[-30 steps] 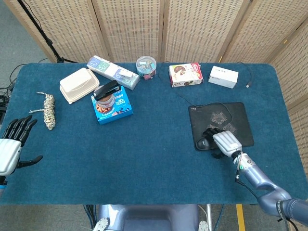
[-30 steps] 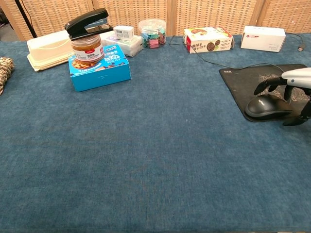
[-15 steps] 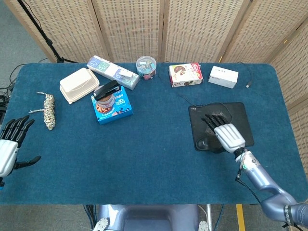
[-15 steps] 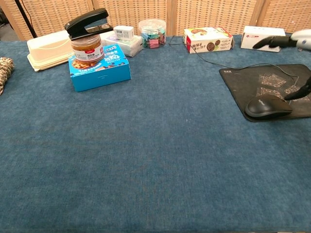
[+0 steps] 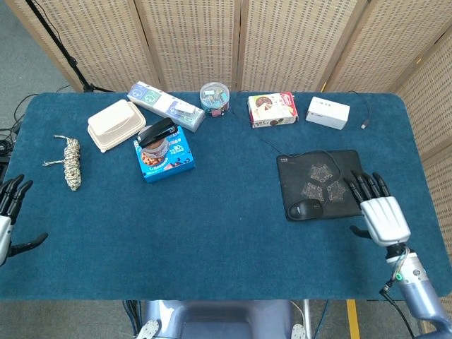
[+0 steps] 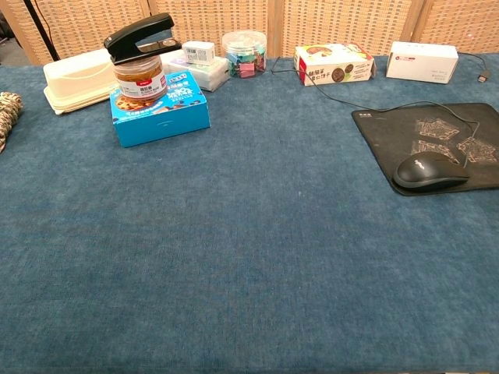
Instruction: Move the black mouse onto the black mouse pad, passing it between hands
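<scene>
The black mouse point(image 5: 305, 209) point(image 6: 429, 171) lies on the front left part of the black mouse pad point(image 5: 332, 173) point(image 6: 405, 128), its cord running back over the pad. My right hand point(image 5: 380, 212) hovers off the pad's right front corner, fingers spread, holding nothing and clear of the mouse. My left hand point(image 5: 8, 215) shows at the far left edge of the head view, fingers apart and empty. Neither hand appears in the chest view.
A blue box point(image 5: 168, 157) carries a jar and a black stapler point(image 5: 156, 132). Behind stand a cream container point(image 5: 116, 124), a clear tub of clips point(image 5: 215, 98), a snack box point(image 5: 272, 109) and a white box point(image 5: 328, 112). A rope bundle point(image 5: 71, 163) lies at left.
My right hand lifted off the mouse and drew back right, off the pad, leaving the mouse on it. My left hand slid further toward the left edge.
</scene>
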Controlling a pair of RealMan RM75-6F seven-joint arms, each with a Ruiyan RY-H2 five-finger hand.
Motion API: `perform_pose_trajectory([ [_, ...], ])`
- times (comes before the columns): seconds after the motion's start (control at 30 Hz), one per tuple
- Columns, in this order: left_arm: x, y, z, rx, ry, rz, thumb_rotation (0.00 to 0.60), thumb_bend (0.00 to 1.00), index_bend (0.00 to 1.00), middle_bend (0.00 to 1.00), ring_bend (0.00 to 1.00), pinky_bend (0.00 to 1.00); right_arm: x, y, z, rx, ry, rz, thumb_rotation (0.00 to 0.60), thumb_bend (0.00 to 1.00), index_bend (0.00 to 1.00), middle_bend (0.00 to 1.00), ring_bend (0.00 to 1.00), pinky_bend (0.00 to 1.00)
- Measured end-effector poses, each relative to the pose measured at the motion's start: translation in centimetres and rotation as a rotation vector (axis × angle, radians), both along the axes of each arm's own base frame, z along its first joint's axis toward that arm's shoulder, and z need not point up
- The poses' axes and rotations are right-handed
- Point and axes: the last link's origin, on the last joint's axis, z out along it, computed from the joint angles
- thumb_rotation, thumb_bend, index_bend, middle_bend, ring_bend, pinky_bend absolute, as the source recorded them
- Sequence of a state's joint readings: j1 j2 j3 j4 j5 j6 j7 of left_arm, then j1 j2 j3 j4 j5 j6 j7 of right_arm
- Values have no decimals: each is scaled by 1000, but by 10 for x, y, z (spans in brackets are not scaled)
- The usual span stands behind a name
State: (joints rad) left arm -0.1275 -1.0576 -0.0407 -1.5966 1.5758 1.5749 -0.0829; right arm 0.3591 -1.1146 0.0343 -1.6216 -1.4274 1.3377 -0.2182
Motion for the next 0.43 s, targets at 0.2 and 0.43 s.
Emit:
perform_pose_trajectory([
  [0.2,-7,-4,-4,-19,-11,38,600,11,0,0,0,0,-25,35,8,-80,-18,-33,600,0,0,0,0,0],
  [0.43,-24,-3,-5,-27,-20,103,600,11,0,0,0,0,-39,67,6,-123,-35,-51,600,0,0,0,0,0],
])
